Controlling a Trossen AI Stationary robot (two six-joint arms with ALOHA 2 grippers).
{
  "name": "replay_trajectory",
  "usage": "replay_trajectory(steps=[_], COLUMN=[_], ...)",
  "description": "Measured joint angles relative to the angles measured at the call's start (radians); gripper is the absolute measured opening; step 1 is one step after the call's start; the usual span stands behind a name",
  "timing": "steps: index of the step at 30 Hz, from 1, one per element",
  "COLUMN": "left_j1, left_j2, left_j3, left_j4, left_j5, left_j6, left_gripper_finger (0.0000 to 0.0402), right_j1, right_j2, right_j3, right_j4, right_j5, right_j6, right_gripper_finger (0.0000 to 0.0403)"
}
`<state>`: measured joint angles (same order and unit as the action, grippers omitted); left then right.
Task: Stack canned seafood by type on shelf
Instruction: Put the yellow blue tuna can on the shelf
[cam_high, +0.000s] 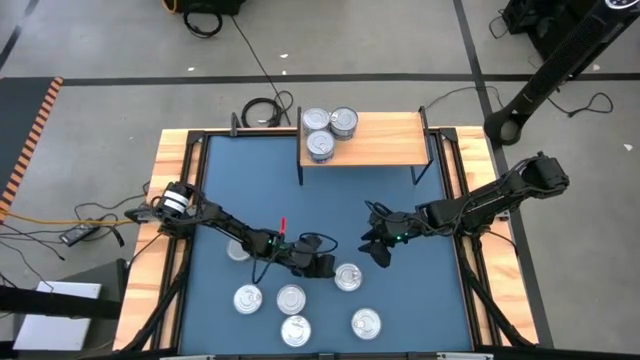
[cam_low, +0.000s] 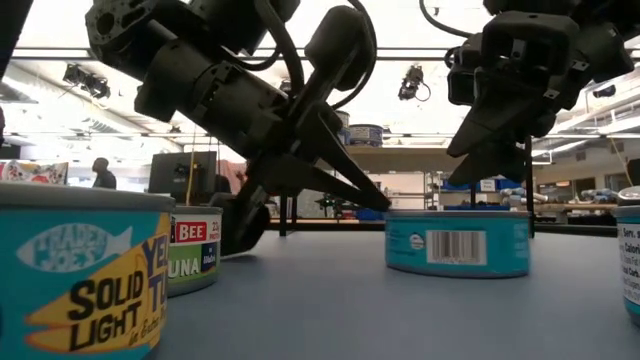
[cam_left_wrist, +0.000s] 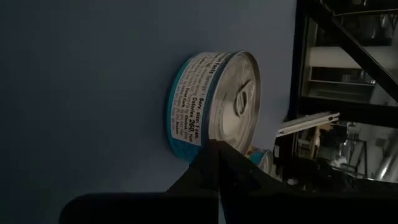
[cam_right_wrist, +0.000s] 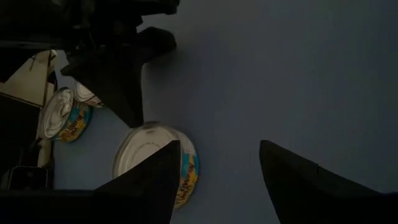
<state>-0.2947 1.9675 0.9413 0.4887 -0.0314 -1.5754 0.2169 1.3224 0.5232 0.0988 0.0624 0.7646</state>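
One tin (cam_high: 347, 277) lies just beside the closed left hand (cam_high: 325, 266); right hand (cam_high: 379, 249) part open.

Grey floor (cam_high: 400, 40) with dark seams, loose black cables (cam_high: 262, 110), bright ceiling lights (cam_low: 200, 45)

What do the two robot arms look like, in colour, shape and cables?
Both arms are black and slim, built of jointed segments. The left arm has a silver-white ring near its base, a small red mark and a green light. The right arm shows a green light too. Black cables loop beside each end effector, with long, pointed dark fingers.
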Motion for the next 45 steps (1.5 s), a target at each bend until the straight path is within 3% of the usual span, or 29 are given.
replay_trajectory(steps=[7, 15, 21, 27, 30, 36, 40, 45], left_j1=[0.016, 0.086, 0.087, 0.089, 0.089, 0.09, 0.09, 0.093], left_j2=[0.017, 0.019, 0.02, 0.021, 0.022, 0.02, -0.027, -0.133], left_j3=[0.011, 0.008, 0.006, 0.006, 0.006, 0.006, 0.0, 0.003], left_j4=[-0.055, -0.078, -0.059, -0.055, -0.057, -0.047, -0.046, -0.168], left_j5=[-0.001, -0.003, -0.024, -0.031, -0.033, -0.015, 0.017, 0.019], left_j6=[-0.014, -0.022, -0.018, -0.013, -0.006, 0.005, 0.142, 0.268], left_gripper_finger=[0.0, 0.0, 0.0, 0.0, 0.0, 0.0, 0.0, 0.0], right_j1=[0.003, 0.017, 0.066, 0.174, 0.228, 0.218, 0.206, 0.275], right_j2=[0.0, 0.0, 0.0, -0.009, -0.007, -0.004, -0.003, 0.01], right_j3=[0.0, 0.0, 0.0, 0.002, 0.001, 0.09, 0.129, 0.141], right_j4=[-0.017, -0.104, -0.114, -0.015, -0.029, -0.185, -0.317, -0.241], right_j5=[-0.004, -0.002, 0.092, 0.025, 0.06, 0.106, 0.06, 0.062], right_j6=[0.031, 0.199, 0.303, 0.017, -0.139, -0.502, -0.408, -0.36], right_gripper_finger=[0.0225, 0.0225, 0.0225, 0.0222, 0.0215, 0.0205, 0.0202, 0.0158])
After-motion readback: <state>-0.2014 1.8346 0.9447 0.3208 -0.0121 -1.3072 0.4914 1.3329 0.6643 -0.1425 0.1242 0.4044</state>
